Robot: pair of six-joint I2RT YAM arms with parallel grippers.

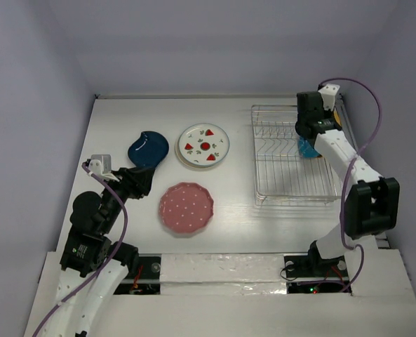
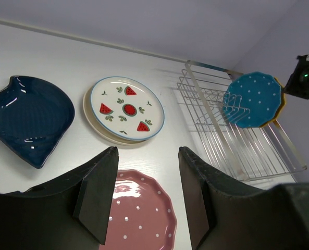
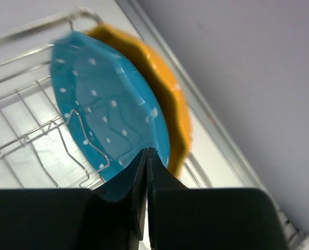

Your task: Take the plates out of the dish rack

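- The right gripper (image 3: 146, 156) reaches into the far right end of the dish rack (image 1: 292, 186). Its fingers are drawn together to a thin slit, holding nothing, in front of the teal plate (image 3: 107, 104).
- The teal plate has white dots and a scalloped edge. It stands upright among the rack's prongs, and a yellow plate (image 3: 170, 99) stands close behind it on the side nearer the wall.
- The left gripper (image 2: 147, 153) hangs over the left half of the table (image 1: 123, 119), jaws parted and holding nothing.
- Three spots on the table hold unloaded plates, well apart from the rack:
  - a dark blue plate (image 1: 148, 147) at the far left;
  - just beside it, a white plate (image 1: 203, 145) painted with red watermelon slices and small green leaves, resting on a cream plate (image 2: 87, 112);
  - a pink plate (image 1: 186, 208) with white dots, nearer the arms.
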